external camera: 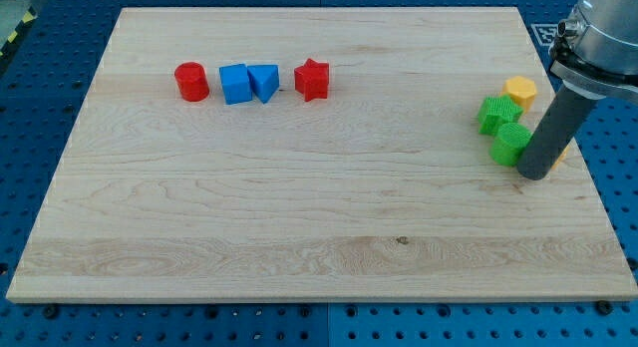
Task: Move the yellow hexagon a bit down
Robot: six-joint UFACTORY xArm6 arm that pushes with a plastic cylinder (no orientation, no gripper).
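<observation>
We are in the approach step. My tip (531, 174), a bare rod with no jaws, touches the lower green block (511, 144), below the yellow hexagon (520, 90) at the tabletop (299, 217) right edge. Next: move right, to the tabletop's right edge.

Lighting bright, even, diffuse; source appears overhead. Tabletop (299, 187) uniformly lit, no glare, wood grain legible throughout. Shadows short, soft, hugging bases: faint under red cylinder (191, 82) and red star (312, 80), slightly darker beside rod (553, 128) near my tip (531, 175). Colours saturated, no clipping. Focus sharp centre; arm housing at view's top right mildly soft. Tabletop edges straight, perspective taper only, no visible barrel distortion. Slight compression noise.
</observation>
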